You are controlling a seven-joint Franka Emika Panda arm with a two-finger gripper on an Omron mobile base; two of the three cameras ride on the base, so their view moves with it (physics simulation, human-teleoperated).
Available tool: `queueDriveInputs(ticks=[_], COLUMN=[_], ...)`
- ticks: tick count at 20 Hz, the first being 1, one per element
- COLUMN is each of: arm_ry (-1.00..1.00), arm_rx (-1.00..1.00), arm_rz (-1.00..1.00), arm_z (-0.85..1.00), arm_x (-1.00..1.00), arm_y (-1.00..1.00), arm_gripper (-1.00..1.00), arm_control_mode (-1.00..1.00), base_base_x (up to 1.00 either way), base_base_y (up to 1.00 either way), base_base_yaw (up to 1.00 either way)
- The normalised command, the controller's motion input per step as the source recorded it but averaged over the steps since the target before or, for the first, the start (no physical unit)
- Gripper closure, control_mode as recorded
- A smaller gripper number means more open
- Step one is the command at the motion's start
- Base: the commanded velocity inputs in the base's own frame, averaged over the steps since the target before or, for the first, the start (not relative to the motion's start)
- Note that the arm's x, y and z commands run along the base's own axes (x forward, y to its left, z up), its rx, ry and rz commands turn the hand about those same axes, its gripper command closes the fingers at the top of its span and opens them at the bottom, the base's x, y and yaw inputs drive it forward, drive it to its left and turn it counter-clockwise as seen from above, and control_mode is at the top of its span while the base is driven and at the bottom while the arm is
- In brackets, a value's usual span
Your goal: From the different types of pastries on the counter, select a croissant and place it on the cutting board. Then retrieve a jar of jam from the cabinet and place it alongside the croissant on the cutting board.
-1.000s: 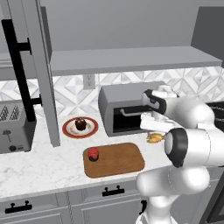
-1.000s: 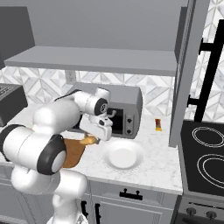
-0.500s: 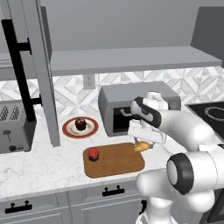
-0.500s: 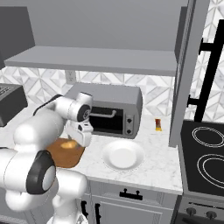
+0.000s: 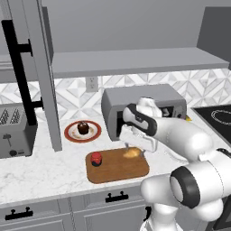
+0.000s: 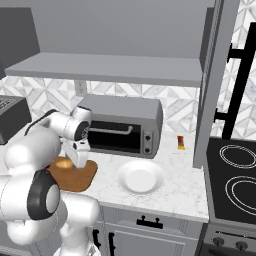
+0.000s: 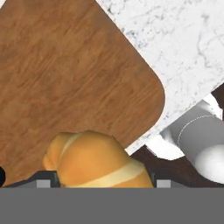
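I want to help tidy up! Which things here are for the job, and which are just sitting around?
For the job: croissant, jam jar, cutting board, cabinet.
Just sitting around: cupcake, toaster, toaster oven, empty white plate.

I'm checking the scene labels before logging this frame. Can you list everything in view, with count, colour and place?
Cutting board: one, brown wood, front of the counter.
Croissant: one, golden-brown, over the board's right part, between the jaws.
Jar of jam: one, red lid, on the board's left end.
Cupcake: one, dark brown, on a red-rimmed plate behind the board.
White plate: one, bare, right of the board.
Toaster oven: one, grey, against the back wall.
Toaster: one, grey, far left.
Counter: one, white marble.
Cabinet door: one, grey, open.
Stove: one, black, far right.
Gripper: one, white, jaws around the croissant.
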Motion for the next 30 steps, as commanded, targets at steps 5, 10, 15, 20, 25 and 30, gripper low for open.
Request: queueDriveInputs(ticks=[5,10,15,20,25,30], arm_ry=[0.0,0.01,-0.04,-0.17,-0.08,-0.02], arm_rx=[-0.01,-0.01,-0.05,0.01,0.02,0.01], arm_rz=[0.06,0.0,-0.03,0.0,0.0,-0.02], arm_z=[-0.27,-0.34,-0.53,0.0,-0.07,-0.14], arm_x=[0.3,0.05,0.25,0.24,0.0,0.0], arm_y=[-0.04,0.27,0.32,0.0,0.04,0.1], arm_gripper=[1.0,1.0,1.0,1.0,1.0,-1.0], arm_control_mode=[-1.0,-1.0,-1.0,-1.0,-1.0,-1.0], base_base_x=[0.0,0.0,0.0,0.0,0.0,0.0], base_base_y=[0.0,0.0,0.0,0.0,0.0,0.0], base_base_yaw=[0.0,0.0,0.0,0.0,0.0,0.0])
